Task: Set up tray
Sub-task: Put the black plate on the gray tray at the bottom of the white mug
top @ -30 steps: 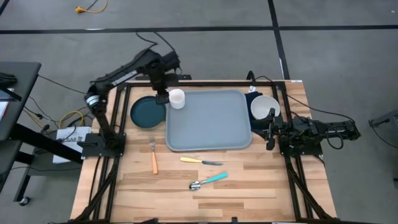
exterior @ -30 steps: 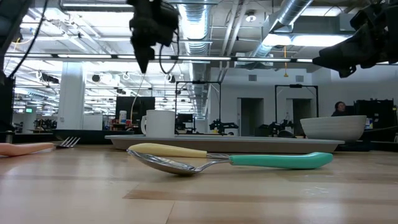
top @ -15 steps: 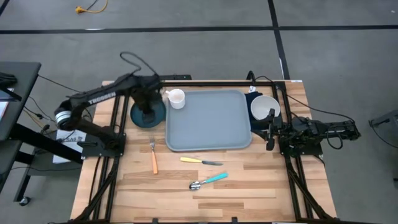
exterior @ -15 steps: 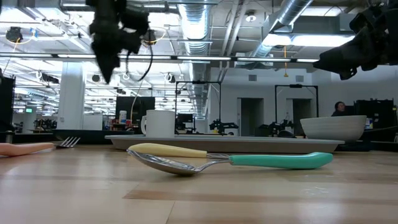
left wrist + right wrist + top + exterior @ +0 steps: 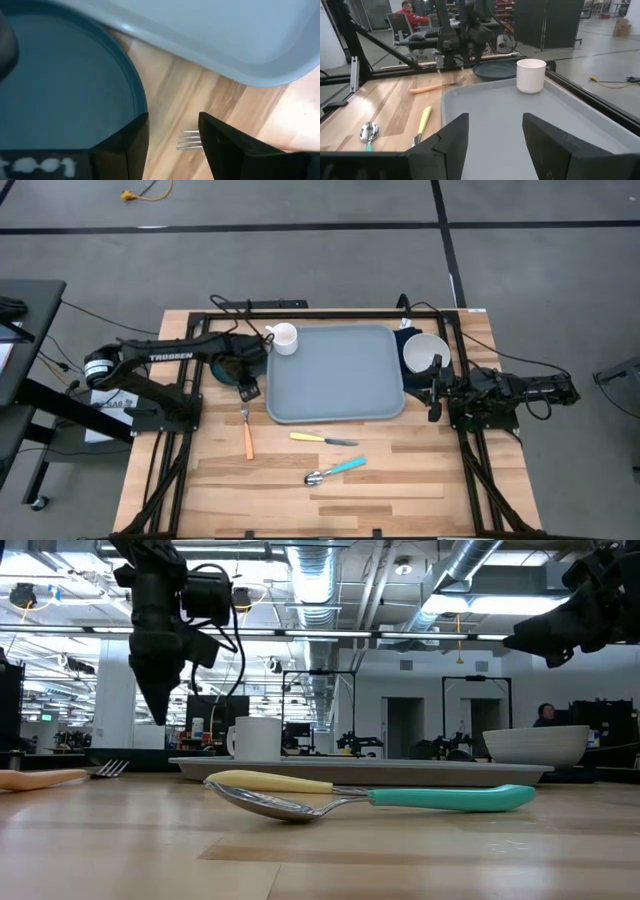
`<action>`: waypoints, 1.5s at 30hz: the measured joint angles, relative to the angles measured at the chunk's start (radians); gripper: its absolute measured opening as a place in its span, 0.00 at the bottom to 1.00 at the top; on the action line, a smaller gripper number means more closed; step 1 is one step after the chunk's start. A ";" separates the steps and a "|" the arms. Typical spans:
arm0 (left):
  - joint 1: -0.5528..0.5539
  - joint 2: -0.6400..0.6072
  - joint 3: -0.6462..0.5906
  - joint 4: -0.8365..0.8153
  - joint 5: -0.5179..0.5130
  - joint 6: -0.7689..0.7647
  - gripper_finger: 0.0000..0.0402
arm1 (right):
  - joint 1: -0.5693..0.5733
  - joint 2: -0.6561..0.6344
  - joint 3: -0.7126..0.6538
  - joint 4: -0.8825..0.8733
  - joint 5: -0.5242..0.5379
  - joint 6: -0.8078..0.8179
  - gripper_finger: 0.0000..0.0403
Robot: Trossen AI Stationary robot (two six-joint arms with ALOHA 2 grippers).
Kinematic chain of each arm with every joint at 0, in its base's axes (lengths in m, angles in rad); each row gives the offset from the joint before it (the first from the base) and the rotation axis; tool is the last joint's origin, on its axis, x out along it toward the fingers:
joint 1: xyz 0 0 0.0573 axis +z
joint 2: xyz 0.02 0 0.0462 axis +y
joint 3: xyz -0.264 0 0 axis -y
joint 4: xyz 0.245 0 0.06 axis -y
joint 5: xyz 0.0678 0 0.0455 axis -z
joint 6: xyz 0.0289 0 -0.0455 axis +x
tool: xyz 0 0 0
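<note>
The grey-blue tray (image 5: 335, 373) lies flat at the table's middle, with a white mug (image 5: 284, 338) standing in its far-left corner. A dark teal plate (image 5: 227, 364) lies left of the tray. My left gripper (image 5: 247, 388) (image 5: 172, 135) hangs open, pointing down over the plate's near-right rim (image 5: 137, 90), just above the fork's tines (image 5: 190, 140); it touches nothing. My right gripper (image 5: 435, 387) (image 5: 495, 135) waits open at the tray's right edge, near a white bowl (image 5: 426, 353) that sits on a navy napkin (image 5: 404, 340).
An orange-handled fork (image 5: 247, 435) lies near of the plate. A yellow-handled knife (image 5: 322, 439) and a teal-handled spoon (image 5: 335, 471) lie on the wood near of the tray. Black frame rails (image 5: 300, 310) run along the table's far and side edges. A person sits in the room beyond.
My left arm has swung away from the mug at the tray's far-left corner, first toward the table's left over the plate, then toward the near edge and down. It now hangs over the plate's near-right rim. The mug has stayed in place.
</note>
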 joint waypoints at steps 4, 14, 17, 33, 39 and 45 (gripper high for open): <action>-0.004 0.000 0.000 0.011 -0.036 0.054 0.39 | 0.000 0.000 0.000 0.000 0.000 0.000 0.44; -0.003 0.020 0.000 0.067 -0.049 0.014 0.39 | 0.000 0.000 0.000 -0.001 0.000 0.000 0.44; -0.003 0.051 0.000 0.062 -0.099 0.014 0.39 | 0.000 0.000 0.000 -0.004 0.000 0.000 0.44; -0.003 0.127 0.000 0.066 -0.186 -0.018 0.39 | 0.000 0.000 0.000 -0.006 0.000 0.000 0.44; -0.003 0.127 0.000 0.066 -0.186 -0.030 0.39 | 0.000 0.000 0.000 -0.006 0.000 0.000 0.44; -0.004 0.127 0.000 0.066 -0.186 -0.032 0.39 | 0.000 0.000 0.000 -0.006 0.000 0.000 0.44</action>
